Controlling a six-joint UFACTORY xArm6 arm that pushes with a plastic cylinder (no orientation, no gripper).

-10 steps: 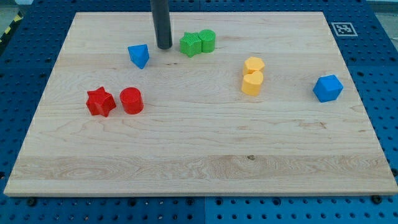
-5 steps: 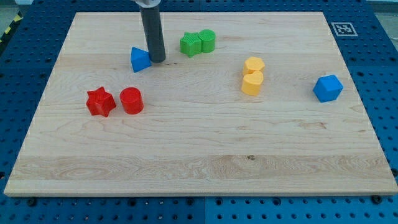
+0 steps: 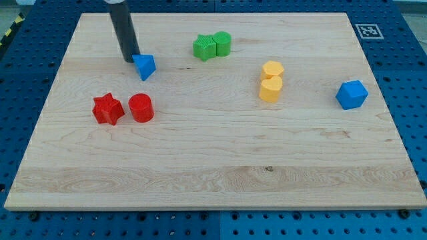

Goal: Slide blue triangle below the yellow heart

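Observation:
The blue triangle point(image 3: 145, 66) lies on the wooden board point(image 3: 213, 160) in the upper left part. My tip point(image 3: 127, 59) stands right against the triangle's upper left side. The yellow heart point(image 3: 270, 89) lies right of centre, touching a second yellow block point(image 3: 272, 69) just above it. The triangle is far to the left of the heart and slightly higher in the view.
A red star point(image 3: 107, 109) and a red cylinder point(image 3: 141, 107) sit side by side below the triangle. Two green blocks point(image 3: 213, 46) touch each other near the top centre. A blue cube lies at the right.
My tip moved from above right of the blue triangle, past its right side, round to its upper left side. The triangle shifted and turned slightly.

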